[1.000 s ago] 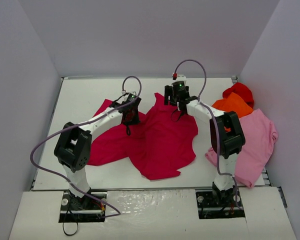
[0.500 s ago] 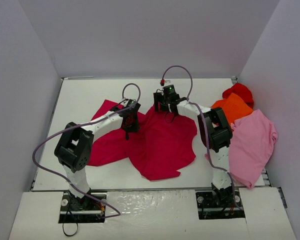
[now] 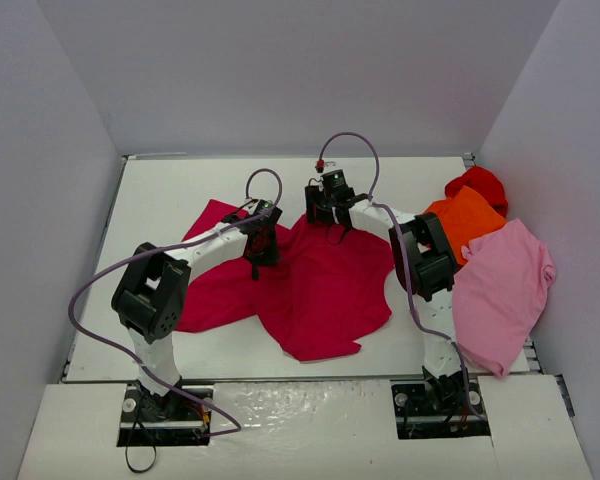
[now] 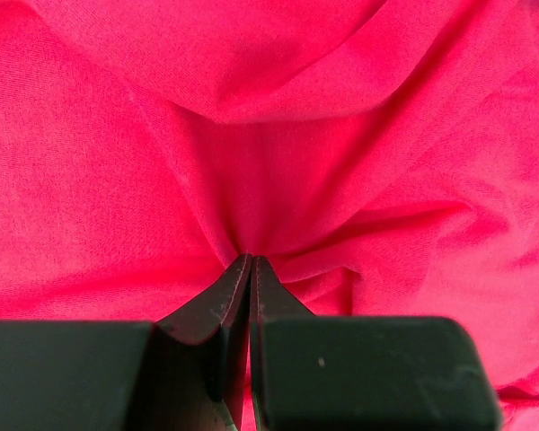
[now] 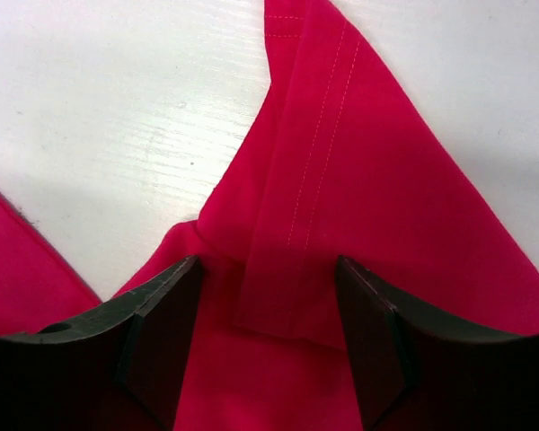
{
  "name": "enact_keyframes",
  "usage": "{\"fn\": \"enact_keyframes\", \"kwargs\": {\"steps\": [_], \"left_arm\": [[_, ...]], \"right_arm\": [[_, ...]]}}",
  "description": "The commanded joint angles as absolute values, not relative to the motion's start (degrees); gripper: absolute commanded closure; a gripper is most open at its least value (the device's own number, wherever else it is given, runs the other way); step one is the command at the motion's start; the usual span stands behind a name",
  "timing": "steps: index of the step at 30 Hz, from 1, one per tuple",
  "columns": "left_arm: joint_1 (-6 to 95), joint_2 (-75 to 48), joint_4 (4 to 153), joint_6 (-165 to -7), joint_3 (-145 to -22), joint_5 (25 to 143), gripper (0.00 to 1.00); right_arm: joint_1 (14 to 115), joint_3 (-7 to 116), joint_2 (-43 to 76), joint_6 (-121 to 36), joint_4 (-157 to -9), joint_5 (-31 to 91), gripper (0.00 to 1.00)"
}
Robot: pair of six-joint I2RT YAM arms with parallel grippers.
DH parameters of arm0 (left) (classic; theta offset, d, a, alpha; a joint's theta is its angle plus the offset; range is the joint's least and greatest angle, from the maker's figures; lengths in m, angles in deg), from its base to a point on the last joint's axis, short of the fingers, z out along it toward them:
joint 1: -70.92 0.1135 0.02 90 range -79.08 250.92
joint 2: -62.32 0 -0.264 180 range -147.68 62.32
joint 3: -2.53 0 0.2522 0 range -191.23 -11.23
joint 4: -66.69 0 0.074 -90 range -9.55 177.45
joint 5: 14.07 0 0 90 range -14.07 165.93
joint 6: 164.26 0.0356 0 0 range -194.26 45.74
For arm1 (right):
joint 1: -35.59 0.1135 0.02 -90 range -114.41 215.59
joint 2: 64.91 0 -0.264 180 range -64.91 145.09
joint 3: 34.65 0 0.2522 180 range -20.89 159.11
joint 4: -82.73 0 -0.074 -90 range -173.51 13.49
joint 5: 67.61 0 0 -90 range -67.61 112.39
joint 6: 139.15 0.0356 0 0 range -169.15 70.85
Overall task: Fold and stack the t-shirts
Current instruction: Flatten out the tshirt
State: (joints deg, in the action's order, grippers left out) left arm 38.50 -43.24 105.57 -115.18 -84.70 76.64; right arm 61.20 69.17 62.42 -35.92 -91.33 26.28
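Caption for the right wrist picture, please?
Open right end effector straddling a stitched hem of the crimson t-shirt on the table.

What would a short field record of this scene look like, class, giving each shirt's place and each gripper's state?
crimson t-shirt: spread, rumpled, mid table
light pink t-shirt: spread at the right edge
orange t-shirt: bunched, beyond the pink one
bright red t-shirt: bunched behind the orange one
left gripper: shut, pinching crimson cloth
right gripper: open, jaws astride the crimson shirt's stitched hem
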Motion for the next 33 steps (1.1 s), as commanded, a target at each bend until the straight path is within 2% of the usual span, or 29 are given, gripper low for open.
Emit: {"fn": "enact_keyframes", "kwargs": {"steps": [1, 3, 4, 11, 13, 16, 26, 33], "left_arm": [[38.5, -41.9, 105.0, -115.5, -86.5, 76.8, 1.00], [38.5, -42.0, 105.1, -115.5, -86.5, 77.0, 1.00], [38.5, -41.9, 105.1, -115.5, -86.6, 77.0, 1.00], [38.5, -42.4, 104.8, -115.7, -86.9, 77.3, 1.00], [38.5, -42.4, 104.9, -115.8, -86.8, 77.4, 1.00], [38.5, -42.2, 104.8, -115.8, -86.5, 77.4, 1.00], [38.5, -41.9, 104.7, -115.8, -86.4, 77.2, 1.00], [38.6, -41.8, 104.7, -115.8, -85.8, 77.2, 1.00]], "right_arm": [[61.5, 70.5, 61.2, -36.5, -92.3, 25.9, 0.53], [61.6, 70.1, 61.1, -36.5, -92.3, 25.9, 0.64], [61.5, 69.8, 61.0, -36.4, -92.3, 25.8, 0.66], [61.8, 69.0, 59.6, -37.0, -92.2, 25.1, 0.68], [61.8, 69.1, 59.6, -37.4, -92.0, 24.6, 0.78], [61.8, 69.1, 59.9, -37.6, -91.3, 24.3, 1.00], [61.9, 69.3, 58.3, -38.0, -91.2, 23.6, 1.00], [61.0, 74.4, 56.2, -42.9, -89.5, 16.9, 1.00]]}}
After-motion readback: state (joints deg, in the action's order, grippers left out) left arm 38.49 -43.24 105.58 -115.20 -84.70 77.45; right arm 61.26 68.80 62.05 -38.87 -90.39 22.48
